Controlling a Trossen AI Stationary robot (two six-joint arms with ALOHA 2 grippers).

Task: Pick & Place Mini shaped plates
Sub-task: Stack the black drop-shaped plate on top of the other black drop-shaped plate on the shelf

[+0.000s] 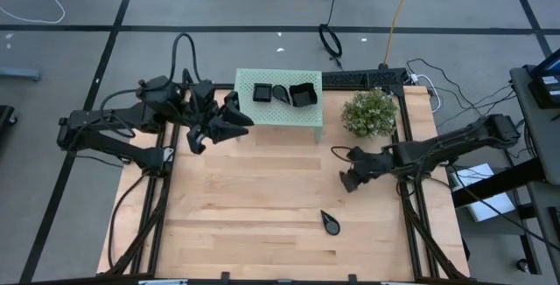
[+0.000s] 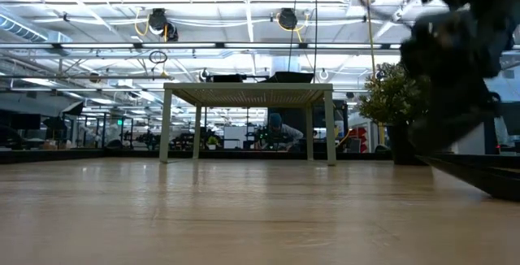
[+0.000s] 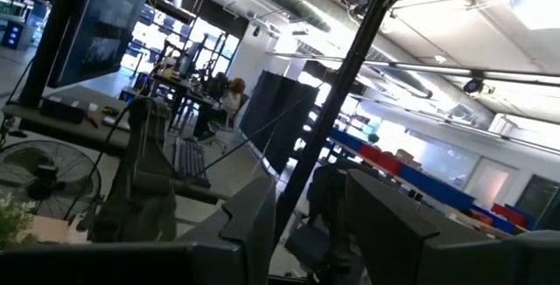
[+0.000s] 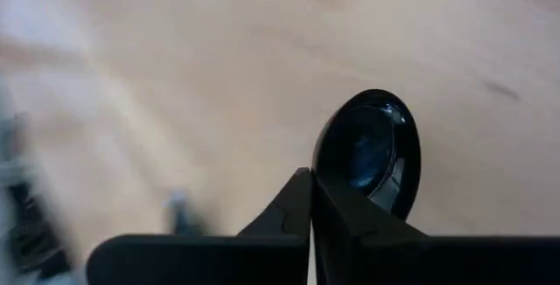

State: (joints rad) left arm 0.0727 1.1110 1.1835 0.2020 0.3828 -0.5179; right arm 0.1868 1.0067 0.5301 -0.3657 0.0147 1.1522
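I see the mint-green perforated stand [image 1: 278,110] carrying three glossy black mini plates [image 1: 282,93]; one black teardrop plate [image 1: 331,224] on the wooden tabletop [image 1: 254,206]. Right tool [image 1: 347,183] closed, holding a black plate; left tool [image 1: 234,121] parted, empty.

three plates [image 1: 283,93] on stand [image 1: 278,115], plant [image 1: 369,113] right of it, teardrop plate [image 1: 331,224] on table [image 1: 245,206]

A pale wooden desk [image 1: 262,206] with a dark metal frame fills the middle of the high view. At its far edge stands a mint-green perforated stand [image 1: 276,110] on four legs, seen level in the low view [image 2: 248,94]. Just beside the stand, at the far right corner, sits a bushy green plant [image 1: 369,113] in a dark pot. Around the desk lies grey floor [image 1: 219,5] marked with dark lines, where cables [image 1: 331,38] trail. A yellow cord [image 1: 398,10] runs toward the desk.
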